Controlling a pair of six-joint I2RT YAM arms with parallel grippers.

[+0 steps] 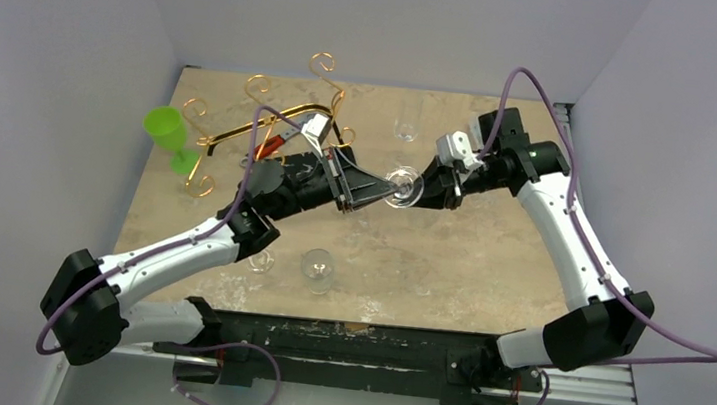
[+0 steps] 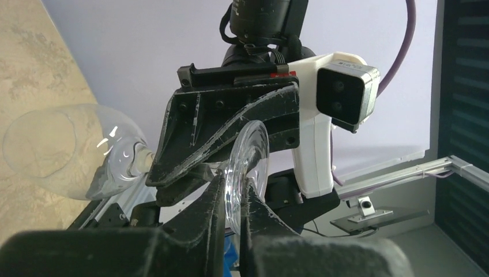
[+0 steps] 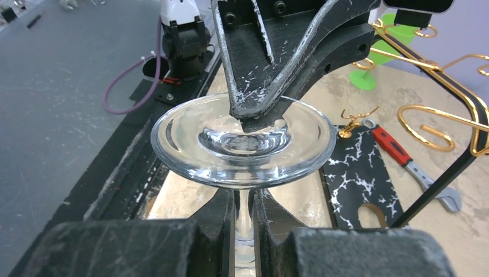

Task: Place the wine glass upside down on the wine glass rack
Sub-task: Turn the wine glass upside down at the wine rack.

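Observation:
A clear wine glass [image 1: 402,184] hangs in the air over the table's middle, held between both grippers. My left gripper [image 2: 233,190] is shut on the rim of its round foot [image 2: 249,167]; the bowl [image 2: 57,150] points down. My right gripper [image 3: 245,199] is shut on the stem [image 3: 244,208] just below the foot [image 3: 242,141]. In the top view the left gripper [image 1: 386,187] and the right gripper [image 1: 424,186] meet at the glass. The gold wire rack [image 1: 263,117] stands at the back left, also in the right wrist view [image 3: 438,118].
A green glass [image 1: 169,132] stands at the rack's left end. Clear glasses stand on the table at the front [image 1: 317,269], beside it [image 1: 261,261] and at the back [image 1: 405,127]. A black white-veined board [image 3: 360,173] and a red-handled wrench [image 3: 403,156] lie near the rack.

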